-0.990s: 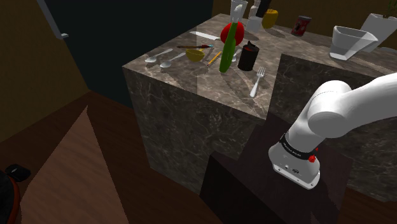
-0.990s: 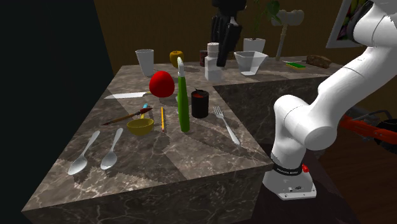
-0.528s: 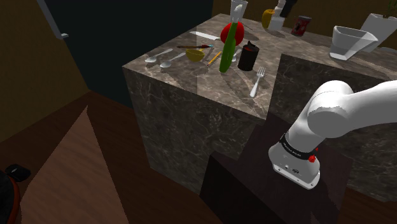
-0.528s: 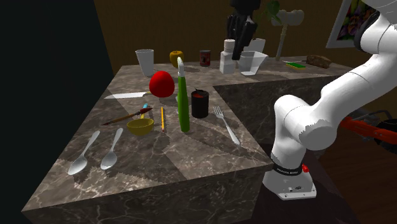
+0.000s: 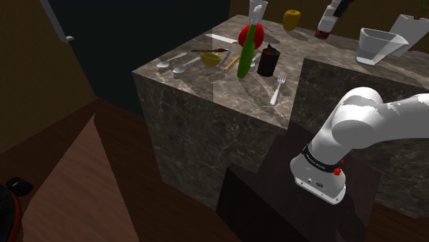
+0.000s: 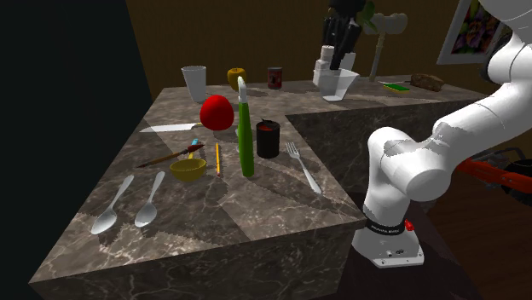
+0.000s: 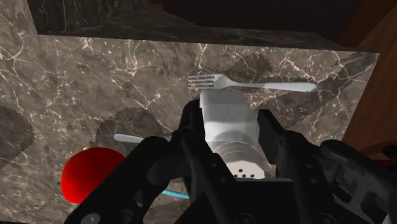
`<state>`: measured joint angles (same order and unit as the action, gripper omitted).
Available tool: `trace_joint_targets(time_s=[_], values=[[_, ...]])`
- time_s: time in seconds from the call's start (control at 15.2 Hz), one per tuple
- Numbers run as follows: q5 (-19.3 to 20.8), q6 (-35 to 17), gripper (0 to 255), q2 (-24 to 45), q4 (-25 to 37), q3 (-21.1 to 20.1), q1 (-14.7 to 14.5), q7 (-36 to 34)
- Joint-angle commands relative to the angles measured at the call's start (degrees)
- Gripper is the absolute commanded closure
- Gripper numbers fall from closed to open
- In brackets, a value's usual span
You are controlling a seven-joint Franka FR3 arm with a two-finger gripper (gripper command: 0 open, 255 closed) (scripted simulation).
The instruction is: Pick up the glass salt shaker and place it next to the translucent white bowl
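My black gripper (image 6: 338, 53) hangs over the back of the marble counter (image 6: 256, 204), shut on a white salt shaker (image 6: 324, 65). In the second exterior view the shaker is off the counter and overlaps the left side of the white bowl (image 6: 348, 85). In the shoulder view the gripper (image 5: 339, 7) and shaker (image 5: 331, 14) are at the top edge, to the left of the bowl (image 5: 377, 45) and above a dark red can (image 5: 323, 29). The wrist view has the shaker (image 7: 226, 118) clasped between both fingers (image 7: 193, 130), cap toward the camera.
On the lower counter stand a green bottle (image 6: 245, 136), a red ball-like thing (image 6: 216, 112), a black cylinder (image 6: 268, 139), a fork (image 6: 303, 166), two spoons (image 6: 128, 209) and a yellow dish (image 6: 187, 169). A white cup (image 6: 194, 81), a yellow fruit (image 6: 236, 78) and the can (image 6: 274, 77) line the back.
The gripper has carried the shaker steadily toward the second exterior view's right, past the red can, and now holds it at the bowl's left side.
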<state>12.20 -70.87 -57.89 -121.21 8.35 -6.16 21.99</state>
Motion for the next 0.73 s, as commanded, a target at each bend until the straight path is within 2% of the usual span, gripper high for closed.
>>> trace_joint_targets(time_s=[0.0,0.66], values=[[2.14,1.28,255,-2.35,-0.63,2.18,0.34,2.49],[13.61,6.50,255,-7.50,3.21,13.16,0.90,15.27]])
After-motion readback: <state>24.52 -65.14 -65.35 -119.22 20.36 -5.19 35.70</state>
